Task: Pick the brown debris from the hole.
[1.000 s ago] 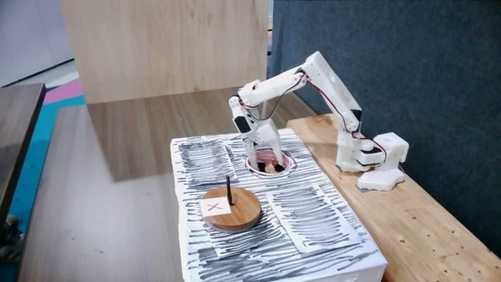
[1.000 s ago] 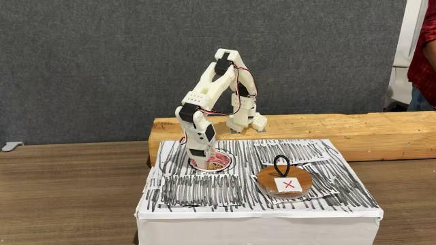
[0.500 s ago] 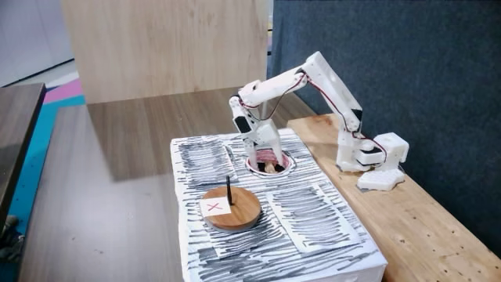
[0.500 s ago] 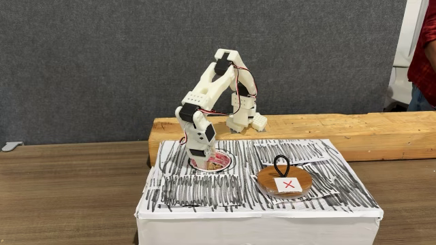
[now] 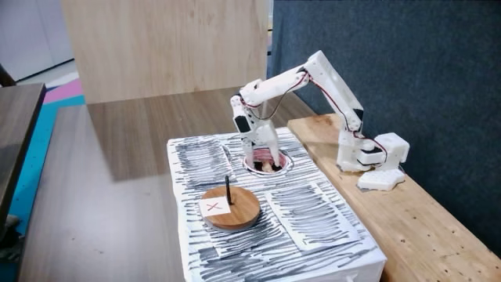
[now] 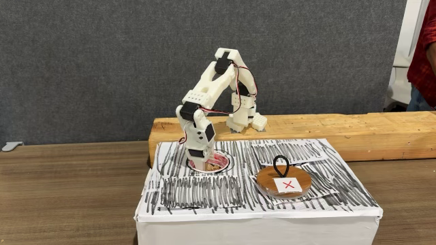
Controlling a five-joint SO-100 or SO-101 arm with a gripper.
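- In both fixed views the white arm [image 5: 313,78] reached from its base on the wooden beam [image 6: 327,126] down over the box [image 6: 306,204], a white block covered in black scribbles.
- The gripper [image 5: 264,159] [image 6: 203,162] pointed down into the hole [image 5: 280,165] [image 6: 225,162], its tips at or below the pale rim.
- I could not tell whether the fingers were spread or pinched; in both views they were too small and partly sunk in the opening.
- The fixed view from the side and above looked into the hole and showed its pink-red inside, with a tan lump, the debris [image 5: 272,165], between the gripper tips; touching or apart I could not tell.
- The fixed view from the front, set low, showed less of the inside: the debris [image 6: 216,163] appeared as a tan patch just right of the gripper, at the rim.
- The wooden disc [image 5: 229,208] [image 6: 285,182] sat on the box, well apart from the hole, with a red X on a white label and a black peg.
- From the side and above the peg stood as a straight stick; from the front it looked like a loop.
- The front view also showed a person's red sleeve [image 6: 426,54] at the right edge.
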